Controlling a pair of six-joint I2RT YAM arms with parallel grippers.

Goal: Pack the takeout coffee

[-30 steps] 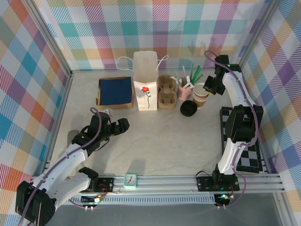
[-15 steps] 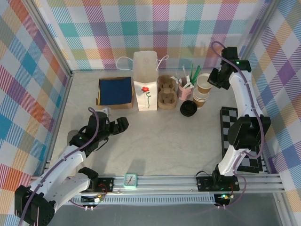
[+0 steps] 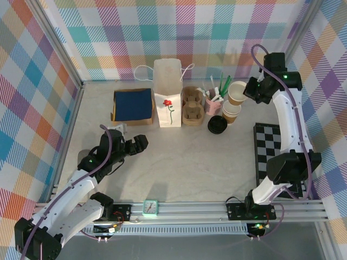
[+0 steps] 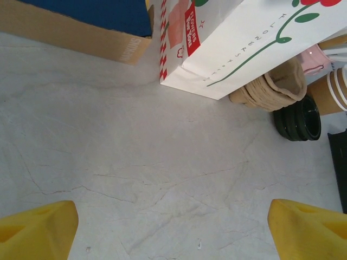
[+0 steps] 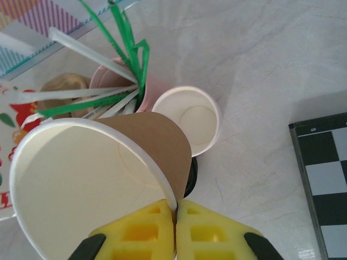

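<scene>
Right gripper (image 5: 175, 208) pinched on rim of unlidded brown cup (image 5: 81, 184), right of paper bag (image 3: 167, 95), above cup stack (image 3: 231, 112). Judged future takeout coffee, held clear for lidding. Black lid (image 3: 217, 125) nearer bag. Left gripper (image 4: 173, 233) spread, empty, fronting bag.

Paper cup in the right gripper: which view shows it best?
Right wrist view: the paper cup is close up, white inside, its rim pinched by the right gripper. The top external view shows it small, held clear of the cup stack. The left wrist view has brown cup walls at its edge; which cup is unclear.
</scene>
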